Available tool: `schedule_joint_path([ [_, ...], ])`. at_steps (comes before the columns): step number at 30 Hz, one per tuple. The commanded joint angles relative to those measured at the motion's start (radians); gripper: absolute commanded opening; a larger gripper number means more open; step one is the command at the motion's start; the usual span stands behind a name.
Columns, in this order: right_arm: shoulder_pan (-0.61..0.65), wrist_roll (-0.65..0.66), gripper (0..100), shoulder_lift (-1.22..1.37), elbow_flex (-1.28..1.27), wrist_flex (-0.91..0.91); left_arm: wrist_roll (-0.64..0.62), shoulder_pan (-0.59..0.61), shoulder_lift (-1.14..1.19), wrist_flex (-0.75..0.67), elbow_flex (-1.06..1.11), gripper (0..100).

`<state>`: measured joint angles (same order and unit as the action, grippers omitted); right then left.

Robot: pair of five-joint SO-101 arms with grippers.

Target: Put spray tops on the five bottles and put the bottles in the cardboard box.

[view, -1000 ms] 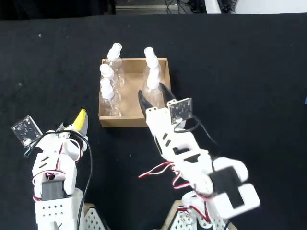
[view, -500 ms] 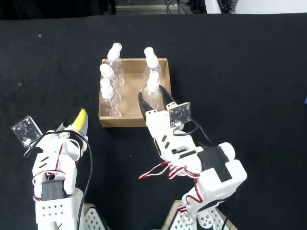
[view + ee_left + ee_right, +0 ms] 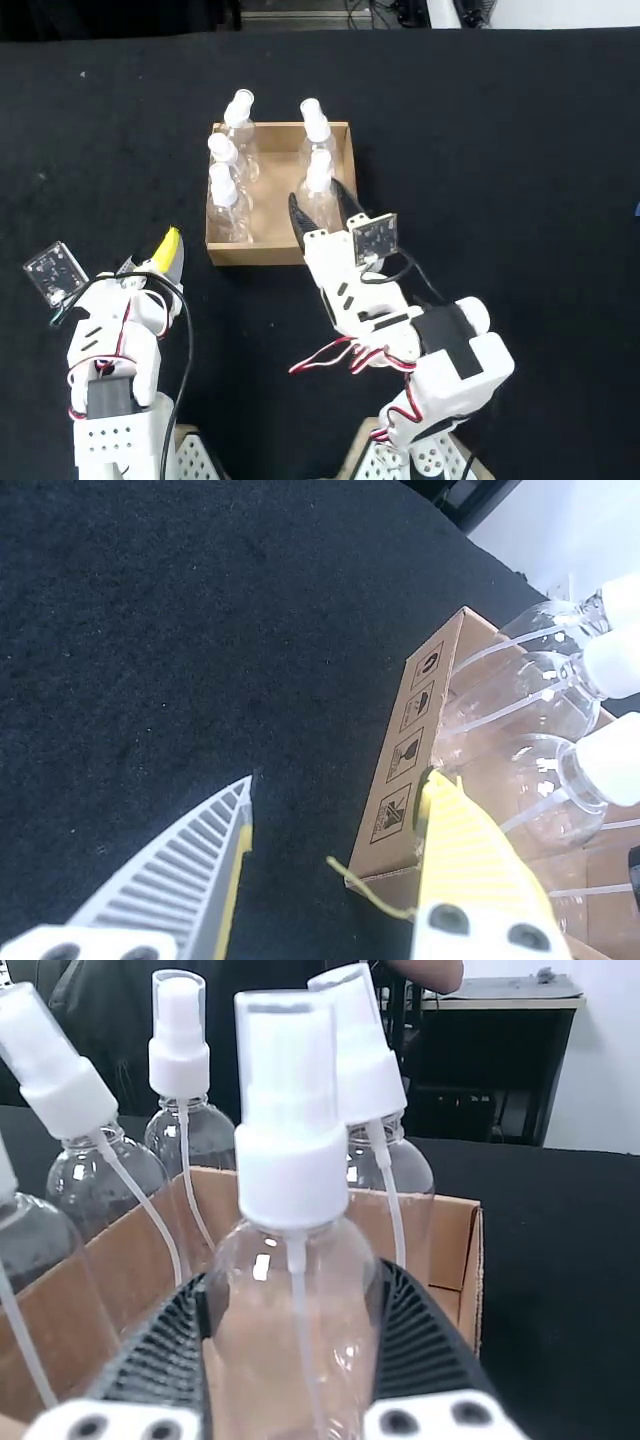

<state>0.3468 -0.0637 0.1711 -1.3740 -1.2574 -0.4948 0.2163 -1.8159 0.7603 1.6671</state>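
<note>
All five bottles are capped and in the cardboard box (image 3: 255, 255), which sits a bit left of the table's middle, toward the far edge. The task looks basically done.

- right gripper (image 3: 316, 195): black jaws pressed against both sides of the last spray bottle (image 3: 295, 1330), so it reads as clamped. That bottle stands upright on the box's right side and is the nearer of the two there.
- other four bottles (image 3: 225, 190): three along the box's left wall, one at the far right. The far ones lean over the rim.
- left gripper (image 3: 340, 780): jaws apart, holding nothing. It is low over the table, just beside the box's near left corner.

Risks, as I judge them:
- If the right arm pulls out with any sideways drift, the bottle could tip into its neighbour, or a jaw could catch the box's right wall.
- The box looks light, so a snag would probably drag it.
- The left arm's yellow jaw is close enough to nudge the box corner if that arm swings.

Surface: the table (image 3: 500, 150) has a black cloth top. Past the far edge there are cables (image 3: 400, 12), a dark desk (image 3: 490, 1050) and a white wall.
</note>
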Motion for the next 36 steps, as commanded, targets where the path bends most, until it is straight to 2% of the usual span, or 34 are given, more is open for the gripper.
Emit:
schedule_joint_path([
  [1,-0.002,0.005,1.5,-0.012,0.051,0.052,-0.009,0.002,-0.009,-0.025,0.001,25],
  [18,-0.005,0.006,2.1,-0.012,0.048,0.031,-0.009,0.002,-0.009,-0.025,0.001,25],
  [25,0.002,0.006,20.8,-0.012,0.045,0.035,-0.009,0.002,-0.009,-0.025,0.001,25],
  [36,0.003,0.006,20.1,-0.012,0.042,0.032,-0.009,0.002,-0.009,-0.026,0.012,25],
])
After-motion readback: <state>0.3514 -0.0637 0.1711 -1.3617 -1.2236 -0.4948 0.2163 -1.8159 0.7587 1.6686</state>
